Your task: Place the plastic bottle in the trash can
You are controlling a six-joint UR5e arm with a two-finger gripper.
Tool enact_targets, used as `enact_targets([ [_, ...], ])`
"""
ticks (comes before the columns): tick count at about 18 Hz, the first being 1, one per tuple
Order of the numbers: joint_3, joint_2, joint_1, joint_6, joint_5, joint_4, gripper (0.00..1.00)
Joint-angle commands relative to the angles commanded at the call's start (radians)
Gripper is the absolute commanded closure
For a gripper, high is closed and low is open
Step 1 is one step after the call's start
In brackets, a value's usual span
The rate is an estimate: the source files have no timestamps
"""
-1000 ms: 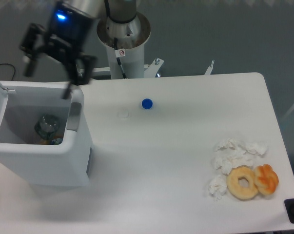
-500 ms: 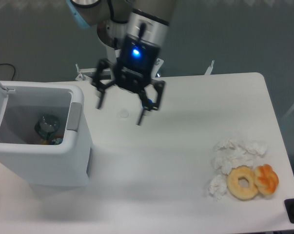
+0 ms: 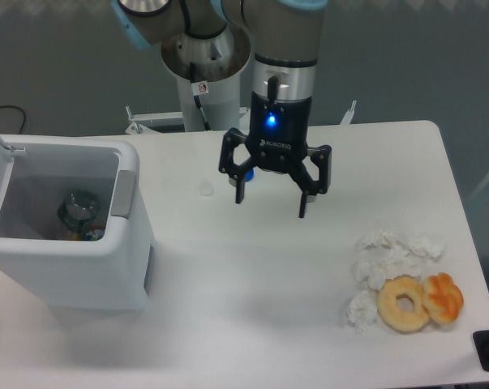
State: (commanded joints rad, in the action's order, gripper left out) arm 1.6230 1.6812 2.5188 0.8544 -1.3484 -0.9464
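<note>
The plastic bottle (image 3: 79, 209) lies inside the open white trash can (image 3: 74, 270) at the left of the table, its clear body and green label seen from above. The can's lid stands open at the far left. My gripper (image 3: 272, 206) hangs over the middle of the table, well to the right of the can. It is open and empty, fingers (image 3: 302, 204) spread wide and pointing down.
A small blue cap (image 3: 247, 172) lies on the table, partly hidden behind my gripper. Crumpled white tissues (image 3: 383, 263), a doughnut (image 3: 404, 303) and an orange pastry (image 3: 443, 297) lie at the front right. The arm's white pedestal (image 3: 205, 77) stands behind the table.
My gripper has moved right, from above the trash can to over the middle of the table, staying open. The bottle has stayed in the can.
</note>
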Motion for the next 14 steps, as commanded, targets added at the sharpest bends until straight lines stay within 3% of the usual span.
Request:
enact_targets([
  [14, 0.031, -0.008, -0.002, 0.074, -0.038, -0.006, 0.0],
])
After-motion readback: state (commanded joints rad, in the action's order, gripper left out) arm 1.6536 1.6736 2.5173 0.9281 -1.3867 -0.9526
